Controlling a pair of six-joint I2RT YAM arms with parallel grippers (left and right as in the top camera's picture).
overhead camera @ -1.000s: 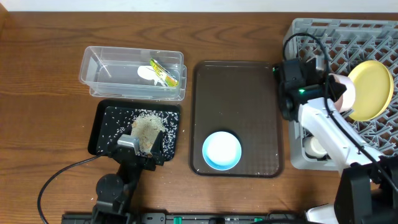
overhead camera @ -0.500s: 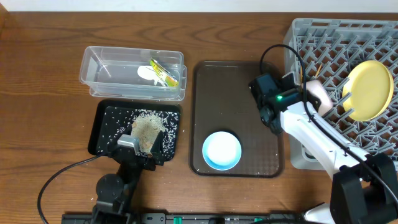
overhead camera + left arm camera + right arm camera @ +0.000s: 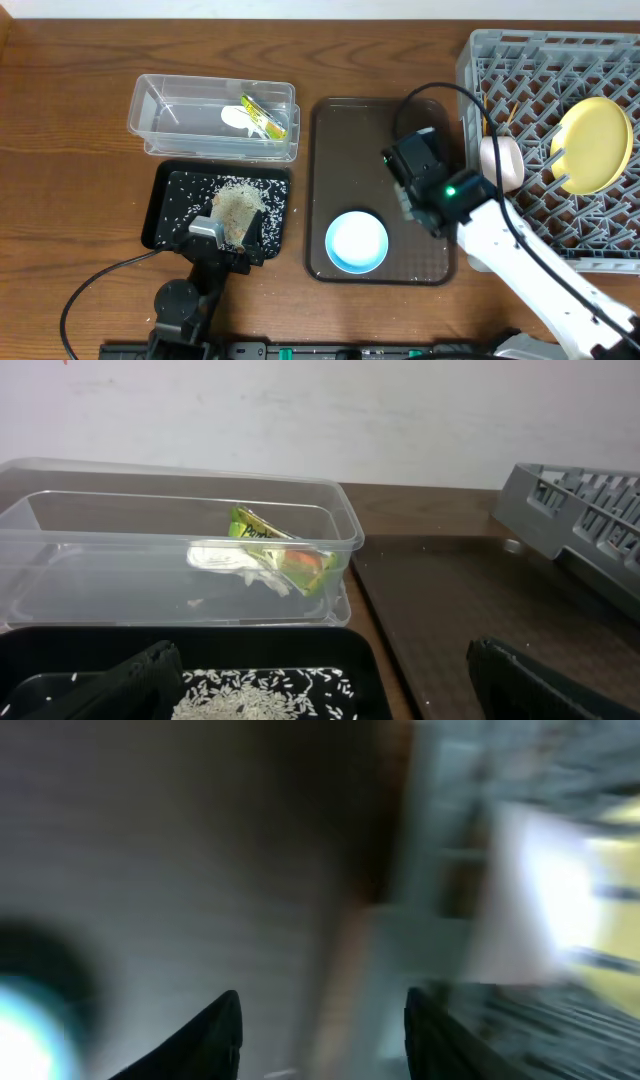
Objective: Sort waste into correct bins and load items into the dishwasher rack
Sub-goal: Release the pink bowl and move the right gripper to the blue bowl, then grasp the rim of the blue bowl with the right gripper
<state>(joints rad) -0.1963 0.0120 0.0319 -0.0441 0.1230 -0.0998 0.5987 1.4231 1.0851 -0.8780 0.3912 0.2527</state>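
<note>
The right pincer [image 3: 408, 172] hangs over the dark brown tray [image 3: 425, 255]. In the smeared right wrist view its two fingers stand apart with nothing between them. The light blue bowl [image 3: 356, 241] sits upright on that tray, near the pincer, off toward the desk's front edge and the left arm's side. It looks like the one dish not yet loaded, so I judge that fetching it is the step in hand.

To do it well, the pincer should come down over the part of the bowl's rim nearest to it. One finger should go inside the wall and one outside, closing on the wall rather than trying to span the bowl. The lift must clear the tray's raised lip before the arm swings.

The grey dishwasher rack [image 3: 600, 60] lies behind the pincer, on the far side from the bowl. A pinkish-white bowl [image 3: 500, 160] leans at the rack's near edge, and a pale yellow plate [image 3: 594, 143] stands among the pegs beyond it. A free gap beside these, entered from above, would avoid knocking either one. The arm's looping cable [image 3: 432, 95] should also be kept clear of the pegs.

The left pincer [image 3: 330, 695] is wide open and empty, poised over the black tray [image 3: 165, 215] of rice grains [image 3: 240, 185]. Just past it is the clear tub [image 3: 150, 110], which holds the snack wrapper [image 3: 262, 118] and the white paper [image 3: 237, 119].
</note>
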